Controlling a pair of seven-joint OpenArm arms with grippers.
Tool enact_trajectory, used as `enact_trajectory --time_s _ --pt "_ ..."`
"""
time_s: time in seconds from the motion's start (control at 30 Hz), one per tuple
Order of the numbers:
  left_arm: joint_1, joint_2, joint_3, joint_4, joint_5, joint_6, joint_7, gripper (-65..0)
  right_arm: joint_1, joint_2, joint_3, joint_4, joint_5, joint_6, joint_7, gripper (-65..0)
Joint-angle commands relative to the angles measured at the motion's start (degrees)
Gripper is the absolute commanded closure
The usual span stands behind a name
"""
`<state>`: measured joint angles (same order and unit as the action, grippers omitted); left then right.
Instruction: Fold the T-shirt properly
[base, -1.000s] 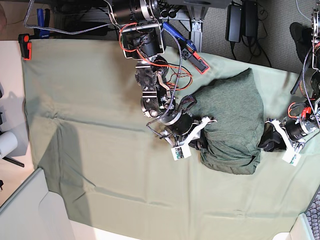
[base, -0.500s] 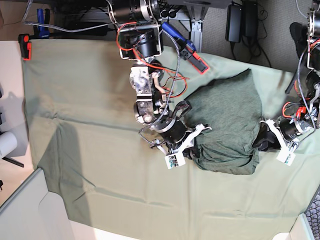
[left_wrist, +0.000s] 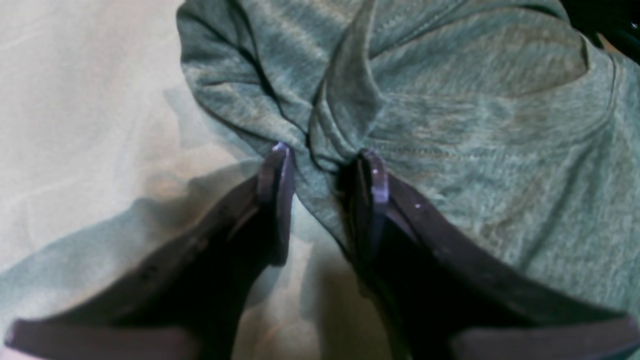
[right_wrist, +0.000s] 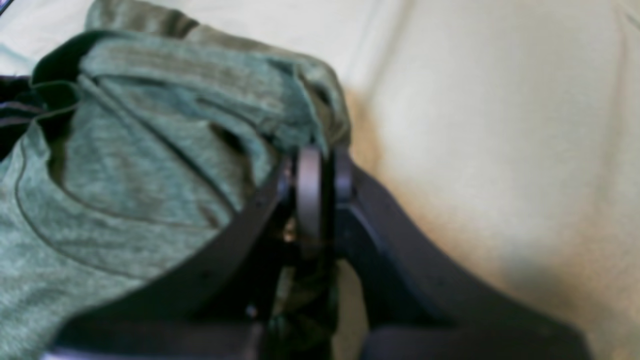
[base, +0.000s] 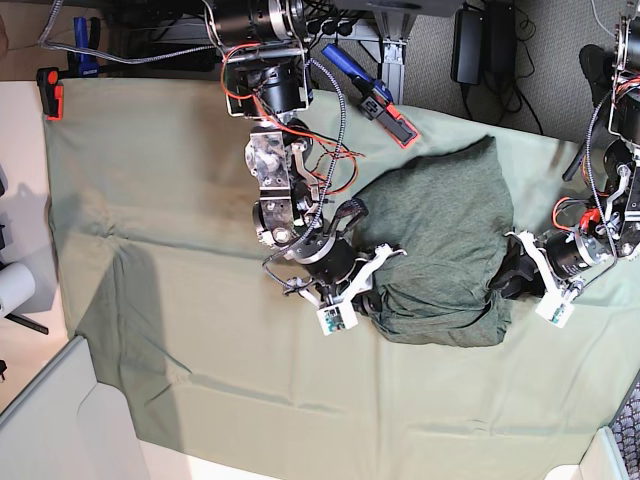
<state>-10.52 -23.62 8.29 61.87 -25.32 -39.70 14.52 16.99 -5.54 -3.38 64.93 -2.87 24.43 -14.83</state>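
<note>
Broadly, the pale green cloth (base: 200, 200) covers the surface, with open room toward the base view's left and bottom. Bunched between both arms lies the T-shirt (base: 445, 250). The left fingers (left_wrist: 325, 165) stand half-closed around a gathered fold; the right fingers (right_wrist: 320, 170) pinch its hem tight.

The right arm (base: 272, 175) is built of bare silver metal links and black motor housings, with loose red wires and a silver-grey braided cable running down it. Both grippers, the right gripper (right_wrist: 320, 170) and the left gripper (left_wrist: 325, 165), have dark, smooth, curved fingers tapering to thin flat tips. Each wrist carries a white bracket with a small camera module, and the left arm (base: 600, 225) shows red wiring too.
</note>
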Motion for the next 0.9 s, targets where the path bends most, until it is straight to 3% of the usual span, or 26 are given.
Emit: enact_trajectory --time_s 0.0,0.1,0.13,0.27,0.33,0.5,0.7,0.87 --pt "-1.07 -0.52 -0.11 0.72 0.55 -0.3 0.22 -20.0 1.53 -0.02 0.04 1.29 0.28 0.04 1.53 0.0" --pt "-1.03 -0.5 -0.11 0.72 0.55 -0.3 0.24 -20.0 1.53 -0.04 0.04 1.29 0.96 0.04 1.53 0.0" --pt "-1.05 -0.52 -0.11 0.72 0.55 -0.3 0.24 -20.0 1.53 -0.04 0.04 1.29 1.79 0.04 1.53 -3.2" --pt "-1.22 -1.11 -0.11 0.74 0.13 -0.3 0.24 -20.0 1.57 -0.2 0.04 1.29 5.31 0.04 1.55 -35.9" --pt "-1.33 -2.03 -0.44 0.74 -1.55 -0.3 0.24 -20.0 1.55 -0.24 0.04 1.6 6.64 0.07 1.6 -42.9" --pt "-1.4 -4.09 -3.5 0.76 -5.57 -0.3 0.26 -20.0 1.55 -0.2 0.04 3.91 7.19 0.07 1.51 -43.2" --pt "-2.01 -4.04 -7.54 0.74 -6.12 -0.3 -0.07 -20.0 1.55 -0.2 0.2 5.97 5.73 0.04 1.29 -43.2" --pt "-2.16 -2.34 -5.86 0.68 0.83 10.78 -4.46 -20.0 1.53 -0.17 2.75 5.97 3.3 0.02 1.11 -43.2"
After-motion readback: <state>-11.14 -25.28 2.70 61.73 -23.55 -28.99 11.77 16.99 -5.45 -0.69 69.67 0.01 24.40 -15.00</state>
